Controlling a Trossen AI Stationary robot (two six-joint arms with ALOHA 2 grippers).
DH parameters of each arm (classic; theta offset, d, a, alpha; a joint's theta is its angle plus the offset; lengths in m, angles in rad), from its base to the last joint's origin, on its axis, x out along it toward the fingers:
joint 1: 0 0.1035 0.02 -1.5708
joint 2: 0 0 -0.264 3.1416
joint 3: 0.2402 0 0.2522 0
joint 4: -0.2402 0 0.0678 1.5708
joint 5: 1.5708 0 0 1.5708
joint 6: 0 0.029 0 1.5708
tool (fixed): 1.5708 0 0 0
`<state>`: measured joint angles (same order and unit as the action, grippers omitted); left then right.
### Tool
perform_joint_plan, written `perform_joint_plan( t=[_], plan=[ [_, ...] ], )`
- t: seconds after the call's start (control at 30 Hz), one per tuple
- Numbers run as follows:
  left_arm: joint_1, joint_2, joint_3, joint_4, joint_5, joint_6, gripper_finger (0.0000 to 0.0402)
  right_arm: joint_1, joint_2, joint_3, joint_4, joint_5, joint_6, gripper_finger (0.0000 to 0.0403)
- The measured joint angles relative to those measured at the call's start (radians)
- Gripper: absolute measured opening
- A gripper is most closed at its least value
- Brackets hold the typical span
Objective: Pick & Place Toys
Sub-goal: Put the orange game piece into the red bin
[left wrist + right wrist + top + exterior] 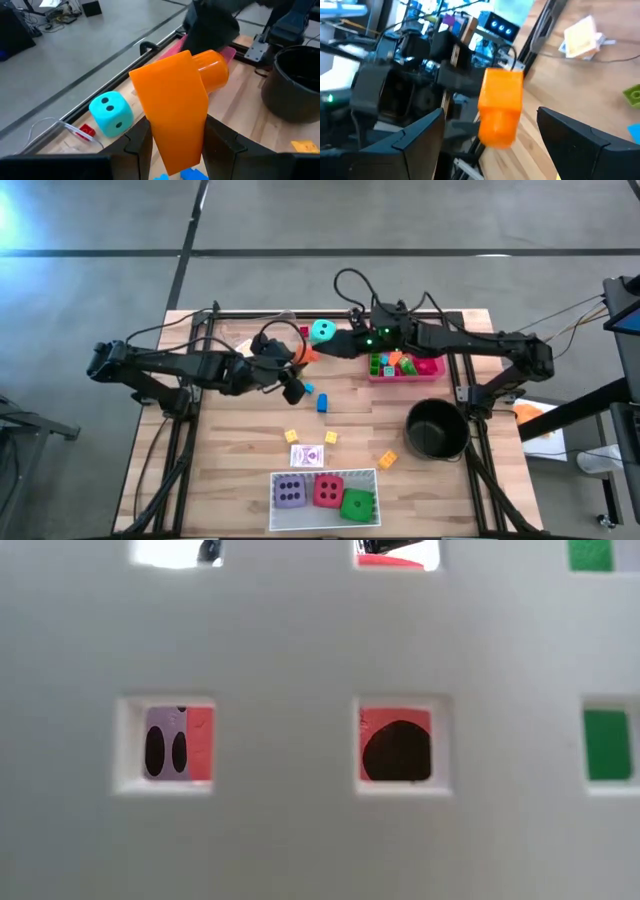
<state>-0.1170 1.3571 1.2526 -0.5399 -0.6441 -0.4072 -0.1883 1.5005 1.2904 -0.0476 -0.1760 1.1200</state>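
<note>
Table (250,430): wooden top, 2 arms meeting over its far middle. White tray (325,478) at the near edge held 3 dice: purple (290,491), red (328,491), green (357,504). Teal die (322,332) sat at the far edge. Left gripper (175,145) was clamped on an orange block (175,107), raised above the table. Right gripper (490,132) faced it, fingers spread wide, holding nothing.
</note>
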Motion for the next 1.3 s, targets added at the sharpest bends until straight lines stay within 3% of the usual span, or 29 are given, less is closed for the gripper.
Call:
perform_joint_plan(
  t=[0.43, 0.83, 0.93, 1.03, 1.3],
  plan=[
    [0.012, 0.000, 0.000, 0.067, 0.005, 0.045, 0.0130, 0.006, 0.079, 0.092, -0.047, -0.002, -0.023, 0.0301],
    [0.014, 0.000, 0.000, 0.073, 0.005, 0.045, 0.0128, 0.004, 0.080, 0.090, -0.054, -0.003, -0.035, 0.0137],
    [0.015, 0.000, -0.001, 0.081, 0.004, 0.045, 0.0128, 0.004, 0.080, 0.090, -0.051, -0.003, -0.040, 0.0122],
    [0.015, 0.000, -0.001, 0.091, 0.013, 0.043, 0.0161, 0.004, 0.080, 0.090, -0.049, -0.005, -0.046, 0.0122],
    [0.015, -0.001, -0.001, 0.110, 0.099, 0.026, 0.0295, 0.006, 0.080, 0.090, -0.047, -0.015, -0.094, 0.0122]
  ],
)
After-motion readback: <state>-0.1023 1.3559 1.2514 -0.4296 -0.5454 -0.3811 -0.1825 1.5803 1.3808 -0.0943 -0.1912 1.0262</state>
